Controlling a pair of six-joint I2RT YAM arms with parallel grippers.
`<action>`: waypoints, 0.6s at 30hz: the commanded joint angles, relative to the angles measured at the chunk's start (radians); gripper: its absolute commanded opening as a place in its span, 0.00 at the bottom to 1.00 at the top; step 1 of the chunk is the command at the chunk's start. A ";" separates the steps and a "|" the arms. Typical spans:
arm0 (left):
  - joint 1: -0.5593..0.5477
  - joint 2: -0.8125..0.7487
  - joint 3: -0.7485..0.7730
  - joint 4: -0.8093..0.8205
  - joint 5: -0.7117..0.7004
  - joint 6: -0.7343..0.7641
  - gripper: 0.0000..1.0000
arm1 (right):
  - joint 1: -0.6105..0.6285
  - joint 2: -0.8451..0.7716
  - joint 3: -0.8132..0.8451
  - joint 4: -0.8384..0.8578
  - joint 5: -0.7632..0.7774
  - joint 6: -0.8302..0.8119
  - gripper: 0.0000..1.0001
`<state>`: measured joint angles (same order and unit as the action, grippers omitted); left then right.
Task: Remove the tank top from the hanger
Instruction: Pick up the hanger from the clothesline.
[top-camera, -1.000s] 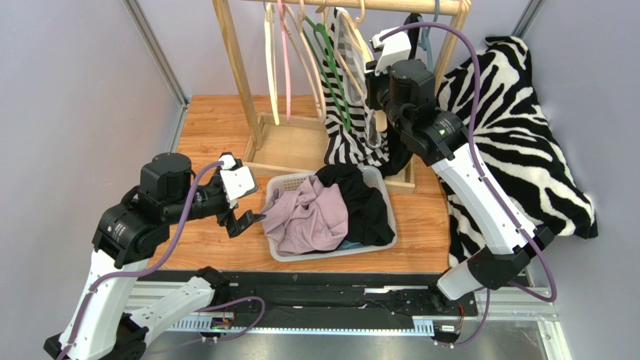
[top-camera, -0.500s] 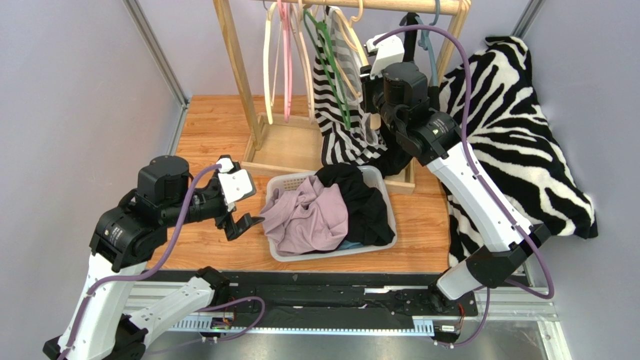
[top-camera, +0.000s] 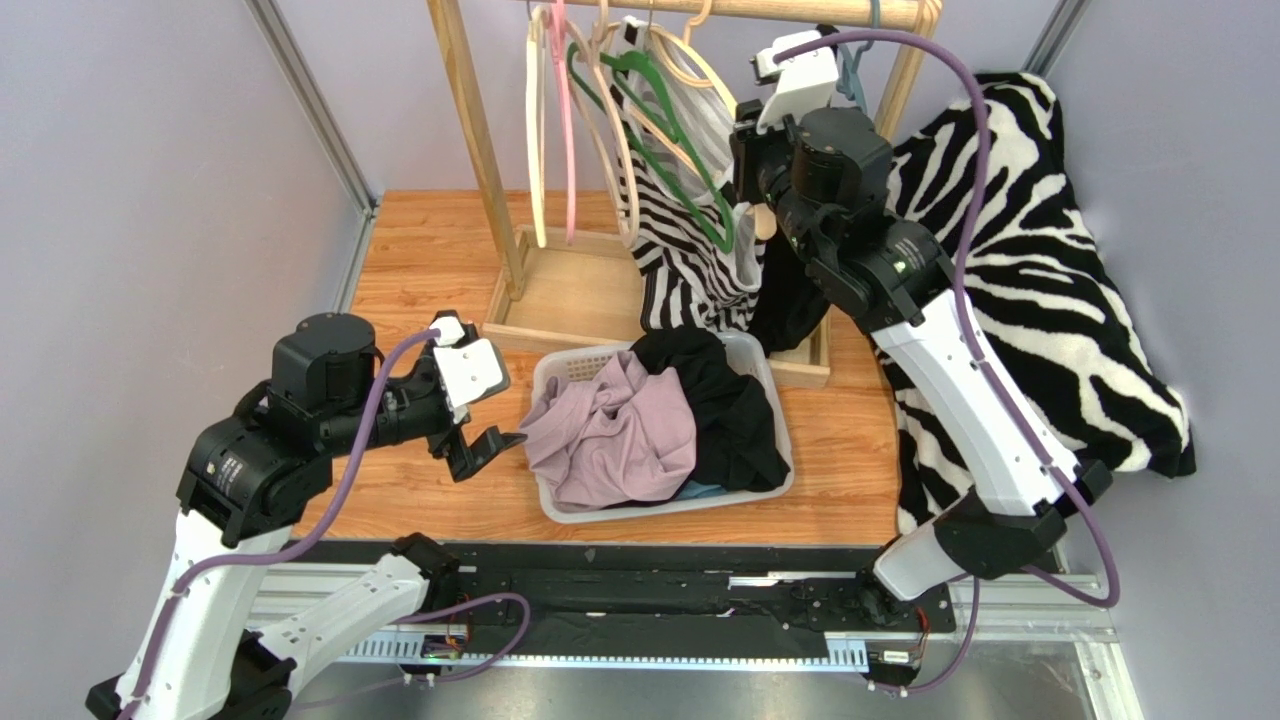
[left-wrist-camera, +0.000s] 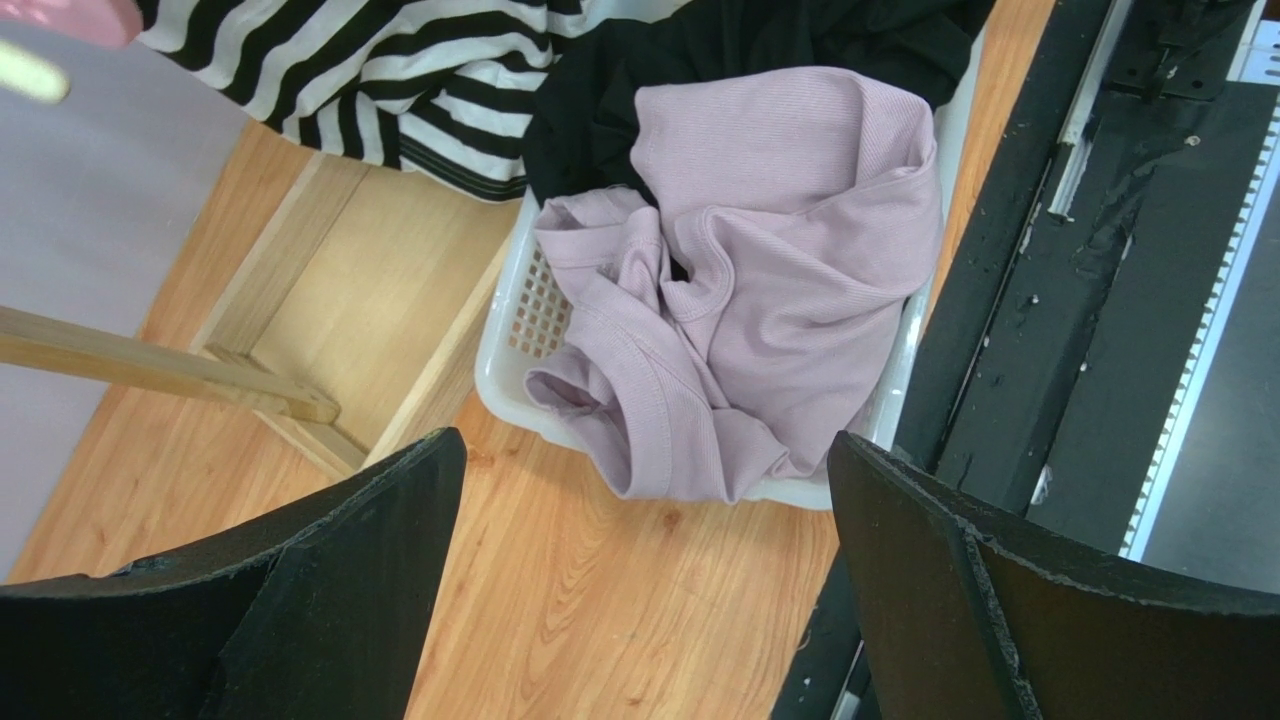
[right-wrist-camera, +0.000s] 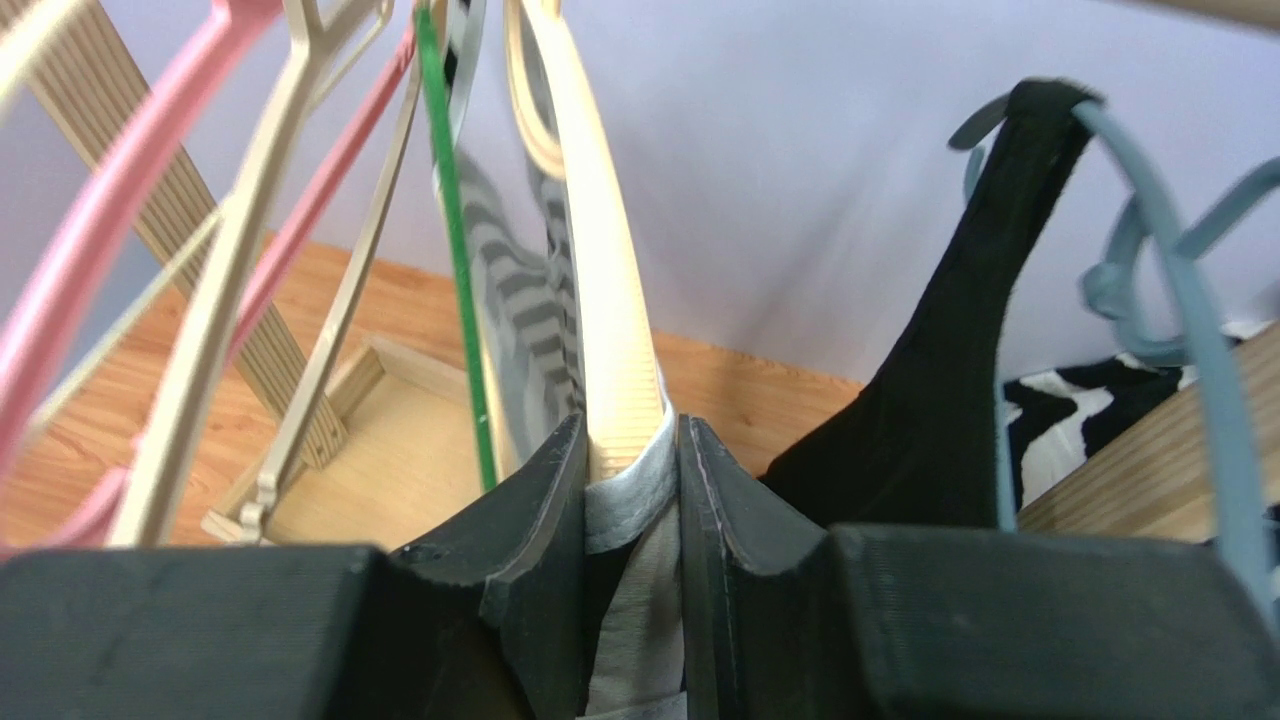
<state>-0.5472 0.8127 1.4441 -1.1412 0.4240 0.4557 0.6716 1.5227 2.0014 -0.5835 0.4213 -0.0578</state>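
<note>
Pinching the striped tank top's (top-camera: 684, 278) strap against the cream wooden hanger (right-wrist-camera: 609, 270) with the right tool (right-wrist-camera: 631, 450), high on the rack (top-camera: 478, 150). Risky: might haul the hanger along rather than slip the strap off, or snag the green hanger (right-wrist-camera: 451, 225) just beside. Hemmed in by a black garment (right-wrist-camera: 939, 390) on the other side. Idling with the left tool (top-camera: 493, 444) spread wide beside the laundry basket (left-wrist-camera: 519, 308) on the counter (top-camera: 436, 255).

Right pincer (right-wrist-camera: 631, 450), raised high, pinches tight; left pincer (left-wrist-camera: 643, 444) hangs low, spread wide.
</note>
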 joint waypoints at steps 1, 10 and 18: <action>0.006 -0.012 -0.011 0.024 -0.010 0.000 0.99 | 0.000 -0.143 -0.039 0.201 0.059 0.006 0.00; 0.007 -0.021 -0.016 0.029 -0.016 -0.003 0.99 | 0.000 -0.286 -0.229 0.205 0.109 -0.045 0.00; 0.009 -0.018 -0.005 0.026 -0.018 -0.008 0.99 | 0.000 -0.297 -0.244 0.199 0.079 -0.111 0.00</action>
<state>-0.5449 0.7982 1.4273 -1.1408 0.4091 0.4557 0.6697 1.2156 1.7325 -0.4347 0.5072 -0.1299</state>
